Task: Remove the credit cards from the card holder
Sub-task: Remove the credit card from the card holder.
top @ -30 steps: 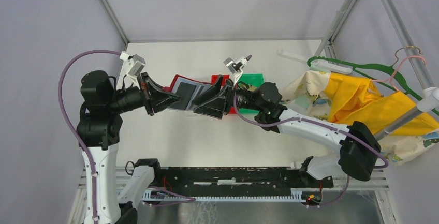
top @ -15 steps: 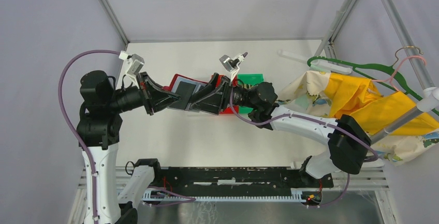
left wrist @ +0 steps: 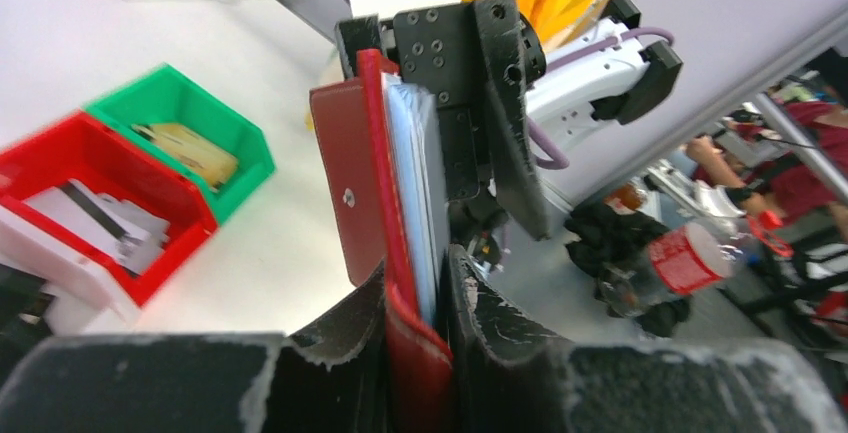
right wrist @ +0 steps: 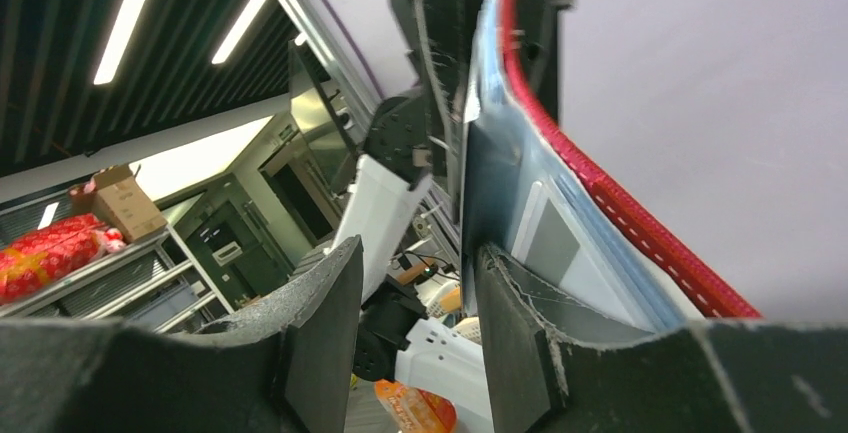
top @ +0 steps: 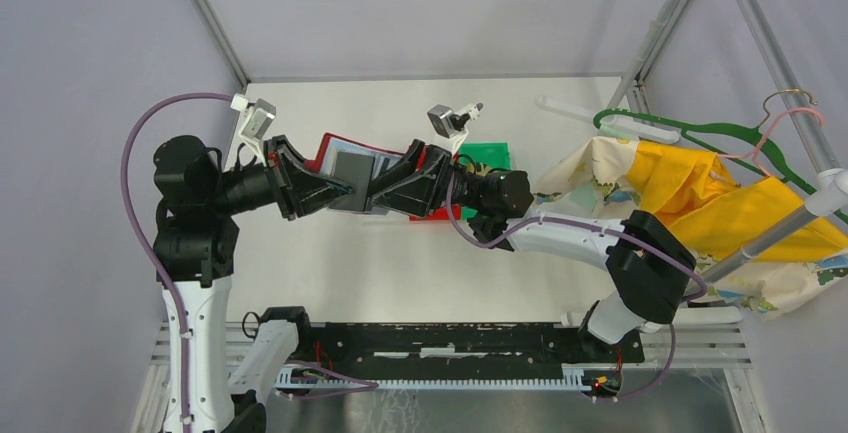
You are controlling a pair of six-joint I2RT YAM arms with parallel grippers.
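**Red card holder held on edge between 2 arms**

The left gripper [left wrist: 418, 278] pinched the bottom edge of the card holder [left wrist: 340, 143]. Its 2 fingers pressed on the red cover and the pale blue-grey leaves [left wrist: 412, 173]. The holder stood on edge in the air above the table [top: 330, 263], with a small light clasp stud on its outer red flap.

The right gripper [right wrist: 415, 253] met the holder's far end from the opposite side, with its jaws apart. In its own wrist view the gap between them showed only background, and the leaves lay against the inner face of 1 finger [right wrist: 515, 333]. A pale rectangle sat in 1 pocket there; whether it was a card could not be told.

Near the holder, 2 bins stood touching side by side on the table. The red bin [left wrist: 175, 253] held flat pale cards [left wrist: 95, 215], 1 with a dark stripe. The green bin [left wrist: 245, 183] held a tan-yellow flat item [left wrist: 190, 148].
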